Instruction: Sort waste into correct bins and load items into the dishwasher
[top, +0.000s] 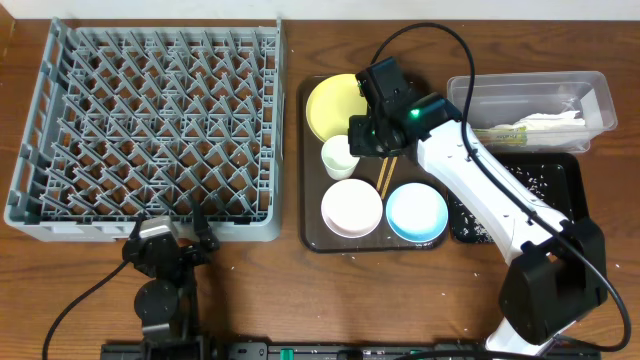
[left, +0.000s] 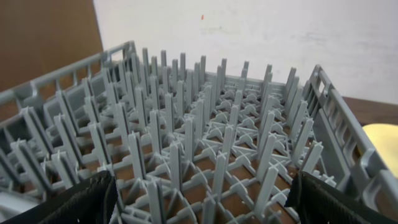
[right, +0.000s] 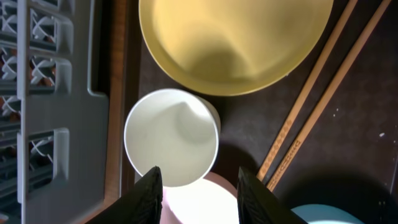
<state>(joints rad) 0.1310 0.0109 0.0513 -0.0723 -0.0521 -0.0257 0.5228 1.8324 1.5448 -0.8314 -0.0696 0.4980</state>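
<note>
Though blurry, napkin (top: 548, 121) seemingly inside clear tub (top: 500, 92)

You're looking down on the white cup (right: 171, 137) by the brown tray's (right: 249, 134) edge next to the grey rack (right: 56, 93), yellow plate (right: 236, 43) just beyond, two chopsticks (right: 314, 99) alongside. Your right claw (right: 202, 198) stands parted; one finger (right: 151, 196) seems to overlap the cup's rim.

Yellow plate (top: 335, 105), white cup (top: 338, 156), grey rack (top: 150, 120)
</note>
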